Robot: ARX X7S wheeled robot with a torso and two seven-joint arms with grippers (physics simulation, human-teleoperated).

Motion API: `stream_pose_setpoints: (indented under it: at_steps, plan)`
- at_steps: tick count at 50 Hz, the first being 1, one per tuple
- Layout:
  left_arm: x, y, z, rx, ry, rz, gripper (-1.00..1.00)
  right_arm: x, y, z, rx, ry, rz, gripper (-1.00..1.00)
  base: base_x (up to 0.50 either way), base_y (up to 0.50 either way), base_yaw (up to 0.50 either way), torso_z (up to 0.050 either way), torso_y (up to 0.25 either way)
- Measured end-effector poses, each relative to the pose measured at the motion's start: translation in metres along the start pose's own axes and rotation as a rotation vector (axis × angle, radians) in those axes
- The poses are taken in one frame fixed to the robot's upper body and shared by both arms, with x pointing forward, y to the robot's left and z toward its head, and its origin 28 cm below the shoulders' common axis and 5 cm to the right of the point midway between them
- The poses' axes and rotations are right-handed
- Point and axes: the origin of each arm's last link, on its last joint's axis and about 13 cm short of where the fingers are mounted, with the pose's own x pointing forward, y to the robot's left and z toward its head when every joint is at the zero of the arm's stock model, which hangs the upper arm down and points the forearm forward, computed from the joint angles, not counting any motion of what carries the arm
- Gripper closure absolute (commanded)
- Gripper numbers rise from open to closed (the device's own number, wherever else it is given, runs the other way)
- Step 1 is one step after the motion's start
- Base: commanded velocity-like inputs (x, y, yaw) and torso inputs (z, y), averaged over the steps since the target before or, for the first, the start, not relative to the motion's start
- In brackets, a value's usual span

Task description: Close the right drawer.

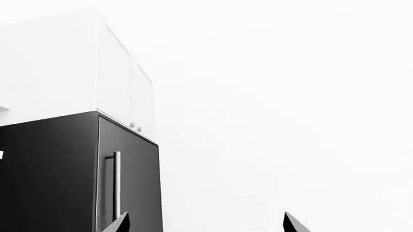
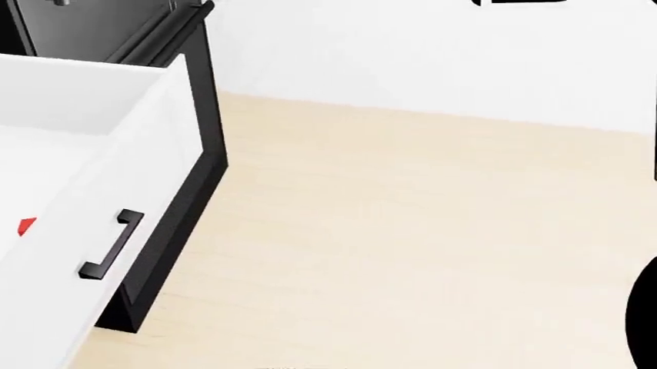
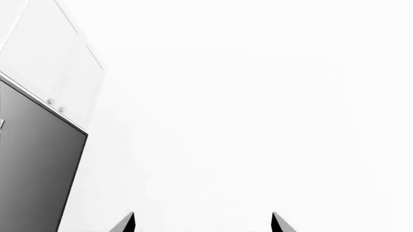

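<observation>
Drawer stands pulled out, black handle on its front, red item inside; left gripper and right gripper jaws spread, empty.

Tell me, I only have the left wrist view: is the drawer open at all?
Observer: Yes. In the head view the drawer on the left is pulled well out, its white inside exposed.
Operator: Is either gripper near its handle?
Observer: No. The short black handle on the drawer front has nothing touching it, and no gripper shows in the head view.
Operator: Where is the right gripper pointing?
Observer: Its wrist view shows white wall, a dark panel and white cabinets above it, not the drawer; the fingertips stand apart.
</observation>
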Motion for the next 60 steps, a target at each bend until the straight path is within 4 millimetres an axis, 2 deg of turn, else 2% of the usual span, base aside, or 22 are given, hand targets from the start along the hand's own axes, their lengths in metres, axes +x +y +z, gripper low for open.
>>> stream_pose_setpoints:
  at_steps: [24, 35, 49, 60]
  plan:
    - [-0.0003, 0.0001, -0.0003, -0.001, 0.002, 0.002, -1.0, 0.0004, -0.0001, -0.0024, -0.002, -0.005, -0.009, -1.0, -0.01, 0.1, -0.43, 0.0, 0.0]
    - [0.0003, -0.0001, -0.0009, -0.002, 0.001, 0.002, -1.0, 0.0019, -0.0009, -0.0027, -0.005, -0.01, -0.031, -1.0, 0.0, -0.02, -0.01, 0.0, 0.0]
    - [-0.0003, 0.0007, 0.001, -0.001, -0.004, 0.006, -1.0, 0.0022, -0.0008, -0.0014, -0.004, -0.014, -0.03, -1.0, -0.13, -0.48, 0.0, 0.0, 0.0]
    - [-0.0008, 0.0007, 0.0011, -0.003, -0.001, 0.004, -1.0, 0.0023, -0.0008, -0.0008, -0.016, -0.025, -0.045, -1.0, 0.0, 0.0, 0.0, 0.0, 0.002]
